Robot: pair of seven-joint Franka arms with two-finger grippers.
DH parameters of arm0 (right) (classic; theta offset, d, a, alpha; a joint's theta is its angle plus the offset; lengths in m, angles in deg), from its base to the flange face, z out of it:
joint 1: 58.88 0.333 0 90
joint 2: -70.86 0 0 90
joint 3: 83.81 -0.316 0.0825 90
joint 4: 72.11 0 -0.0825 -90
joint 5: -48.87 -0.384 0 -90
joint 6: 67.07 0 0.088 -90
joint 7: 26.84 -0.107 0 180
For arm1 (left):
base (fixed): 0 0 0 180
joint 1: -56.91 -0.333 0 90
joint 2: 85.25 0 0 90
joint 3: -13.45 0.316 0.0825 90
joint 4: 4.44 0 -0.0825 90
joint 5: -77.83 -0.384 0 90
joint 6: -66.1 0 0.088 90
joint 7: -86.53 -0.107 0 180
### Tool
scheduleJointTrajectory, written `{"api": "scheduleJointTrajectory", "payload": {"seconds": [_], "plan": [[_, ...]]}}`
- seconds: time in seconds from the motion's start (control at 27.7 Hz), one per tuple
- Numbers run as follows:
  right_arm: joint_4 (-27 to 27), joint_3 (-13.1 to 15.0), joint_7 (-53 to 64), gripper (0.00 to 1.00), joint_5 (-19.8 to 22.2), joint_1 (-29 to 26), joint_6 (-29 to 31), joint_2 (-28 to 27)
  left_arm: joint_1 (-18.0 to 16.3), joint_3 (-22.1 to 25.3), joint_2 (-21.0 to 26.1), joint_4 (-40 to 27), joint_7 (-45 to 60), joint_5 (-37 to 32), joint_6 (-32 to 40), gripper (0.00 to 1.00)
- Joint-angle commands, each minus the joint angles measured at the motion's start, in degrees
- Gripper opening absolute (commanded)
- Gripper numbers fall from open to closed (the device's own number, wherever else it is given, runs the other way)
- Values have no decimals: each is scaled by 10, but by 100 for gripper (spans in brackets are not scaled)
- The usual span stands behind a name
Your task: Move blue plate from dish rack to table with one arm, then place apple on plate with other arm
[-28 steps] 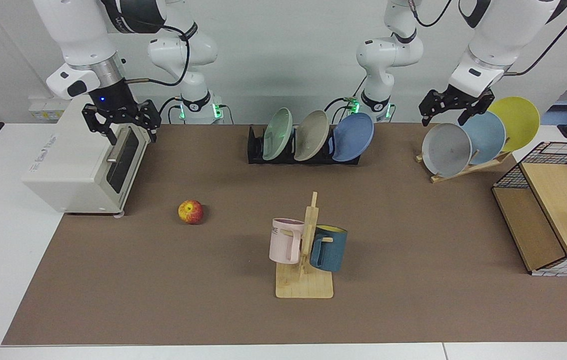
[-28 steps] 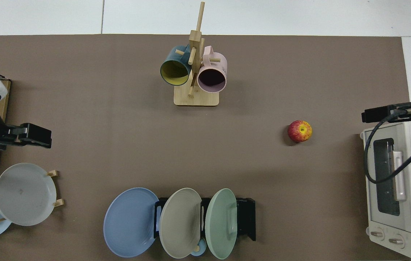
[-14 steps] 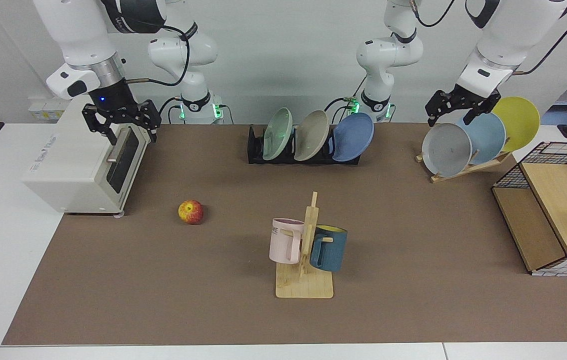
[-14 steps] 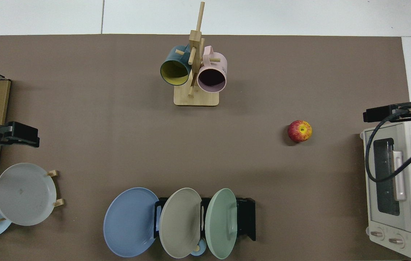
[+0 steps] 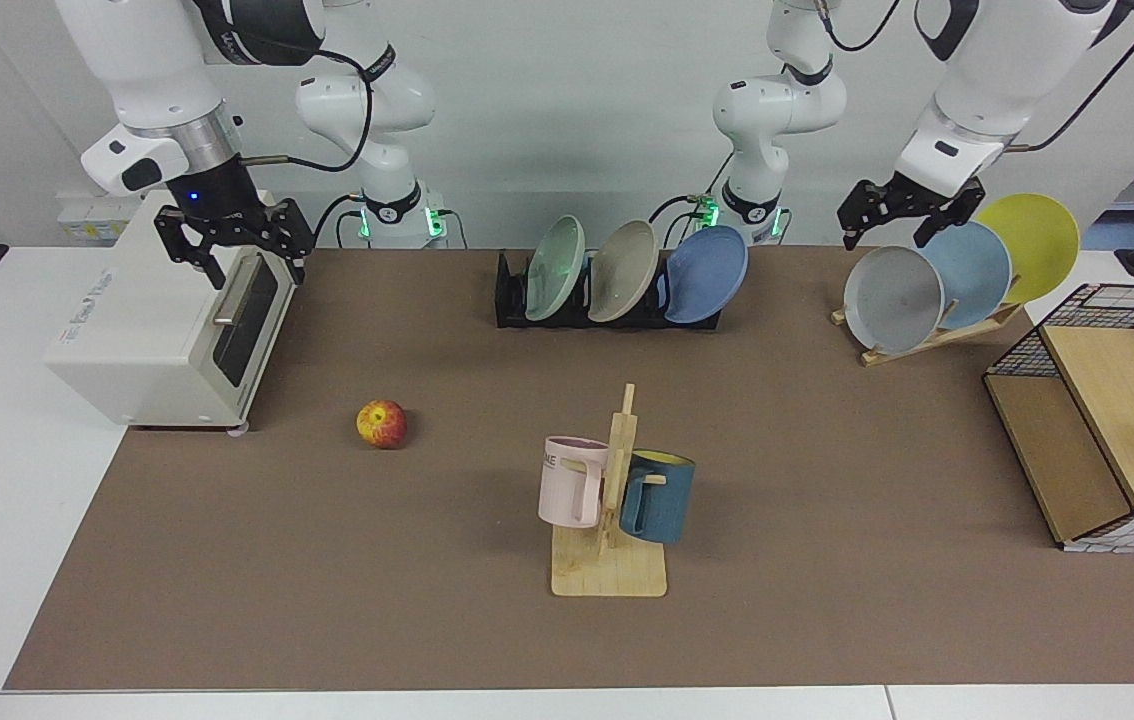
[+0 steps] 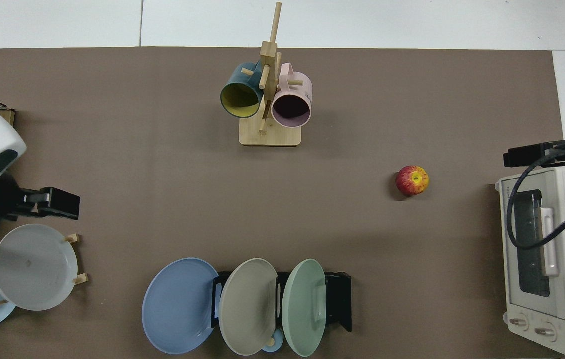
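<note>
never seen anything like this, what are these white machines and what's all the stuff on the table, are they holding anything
They are two robot arms, each ending in a two-finger end effector. One picture faces them from across the table; the other looks straight down.

The left end effector hangs open above the plates on the wooden rack. The right end effector hangs open over the toaster oven. Neither holds anything.

On the table: the apple, a mug stand with two mugs, a wire basket, and the black dish rack holding three plates, the blue plate at one end.
</note>
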Motion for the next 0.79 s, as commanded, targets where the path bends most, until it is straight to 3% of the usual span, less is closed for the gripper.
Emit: {"api": "scheduleJointTrajectory", "payload": {"seconds": [0.0, 0.18, 0.4, 0.61, 0.76], "plan": [[-43, -3, -1, 100, 3, -2, -40, -34, 13, 3, -103, -143, 2, 12, -67, 99], [-63, -7, -22, 100, 4, 1, -44, -55, 14, -23, -136, -227, 5, 36, -118, 98], [-61, -9, -85, 100, 3, 21, -18, -87, 14, -60, -164, -373, 9, 58, -255, 96], [-42, -10, -98, 100, 2, 37, 34, -115, 14, -63, -156, -415, 5, 98, -262, 97], [-2, -10, -122, 100, 0, 46, 84, -126, 15, -72, -153, -434, 6, 108, -257, 98]]}}
